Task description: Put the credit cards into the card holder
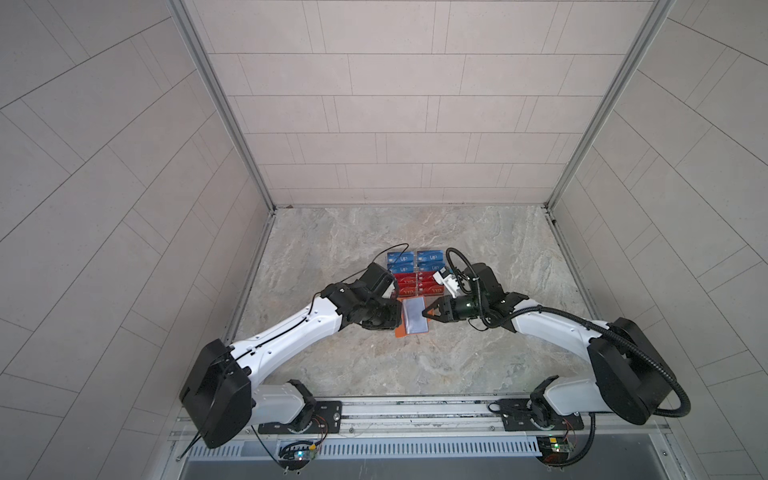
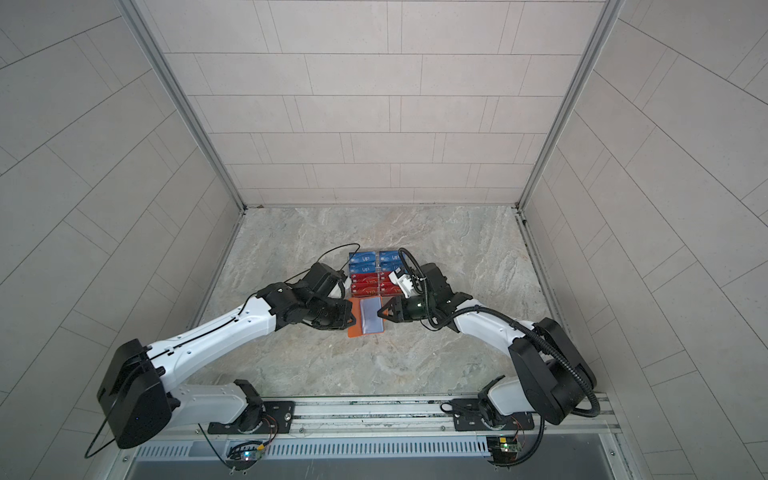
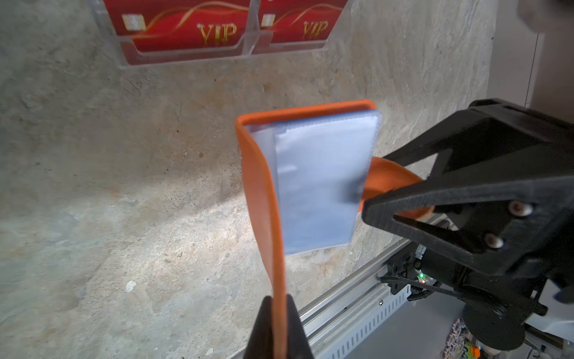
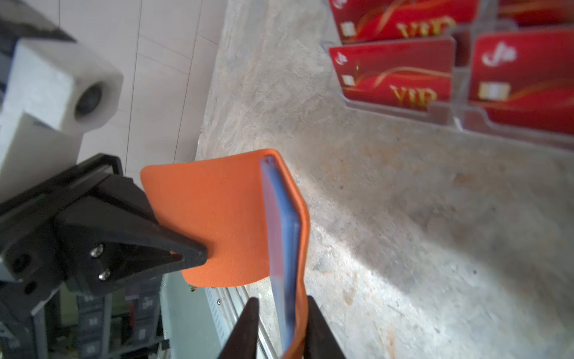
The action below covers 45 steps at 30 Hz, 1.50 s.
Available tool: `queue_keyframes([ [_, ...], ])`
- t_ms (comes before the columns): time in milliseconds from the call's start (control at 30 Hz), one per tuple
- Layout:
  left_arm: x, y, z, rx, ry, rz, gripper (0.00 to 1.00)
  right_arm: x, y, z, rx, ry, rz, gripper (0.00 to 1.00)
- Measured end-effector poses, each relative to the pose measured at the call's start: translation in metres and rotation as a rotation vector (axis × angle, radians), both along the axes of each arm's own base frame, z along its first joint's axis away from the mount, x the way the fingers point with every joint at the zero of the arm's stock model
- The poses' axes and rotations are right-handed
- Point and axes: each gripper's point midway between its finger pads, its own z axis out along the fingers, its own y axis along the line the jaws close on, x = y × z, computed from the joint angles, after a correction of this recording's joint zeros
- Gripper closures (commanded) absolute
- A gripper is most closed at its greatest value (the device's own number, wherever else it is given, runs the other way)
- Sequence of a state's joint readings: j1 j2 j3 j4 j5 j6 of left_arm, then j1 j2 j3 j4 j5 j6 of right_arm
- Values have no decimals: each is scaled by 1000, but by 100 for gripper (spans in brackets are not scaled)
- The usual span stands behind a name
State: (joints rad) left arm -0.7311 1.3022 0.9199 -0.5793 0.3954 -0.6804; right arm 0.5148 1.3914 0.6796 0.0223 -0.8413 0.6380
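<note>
The orange card holder [image 1: 400, 333] [image 2: 353, 332] is held open between both arms, just in front of the rack, and its clear plastic sleeves [image 3: 323, 186] show. My left gripper [image 3: 278, 303] [image 1: 399, 321] is shut on one orange cover [image 3: 261, 186]. My right gripper [image 4: 281, 306] [image 1: 424, 312] straddles the sleeves and the other cover [image 4: 302, 248]; its jaws stand apart, with a gap beside one finger. The credit cards stand in the rack behind, blue ones [image 1: 401, 257] [image 2: 363, 258] at the back and red ones [image 1: 409, 283] [image 3: 186, 31] [image 4: 394, 80] in front.
A clear acrylic tiered rack [image 3: 186, 57] [image 4: 403, 108] holds the cards right behind the holder. The marble tabletop [image 1: 415, 365] has tiled walls on three sides. A metal rail [image 1: 415, 411] with the arm bases runs along the front edge.
</note>
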Motion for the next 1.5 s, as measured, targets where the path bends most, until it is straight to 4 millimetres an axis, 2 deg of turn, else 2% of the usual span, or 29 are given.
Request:
queue_keyframes([
  [133,-2,-6,-3,-32,13,-18,100,-1,-12,-10,-60,17,-21,55],
  [233,-3,-12,-12,-54,39,-33,100,0,-19,-10,-90,6,-44,55],
  [433,-8,-10,-42,-52,135,-36,99,2,-26,-7,-128,-28,-78,64],
  [567,-6,-12,-45,-85,151,-35,97,-6,-15,-9,-139,-38,-48,72],
  [667,-5,-11,-51,-105,170,-37,96,-15,2,-15,-140,-41,-6,78],
  [833,-9,-7,-60,-120,198,-46,92,-27,25,-46,-186,13,51,84],
  [1000,-5,-4,-61,-136,188,-64,88,-26,23,-65,-247,38,55,85],
  [1267,-6,12,-78,-106,217,-83,84,-16,24,-61,-279,0,58,88],
  [1500,-2,18,-75,-63,209,-128,81,-21,27,-69,-319,29,81,87],
])
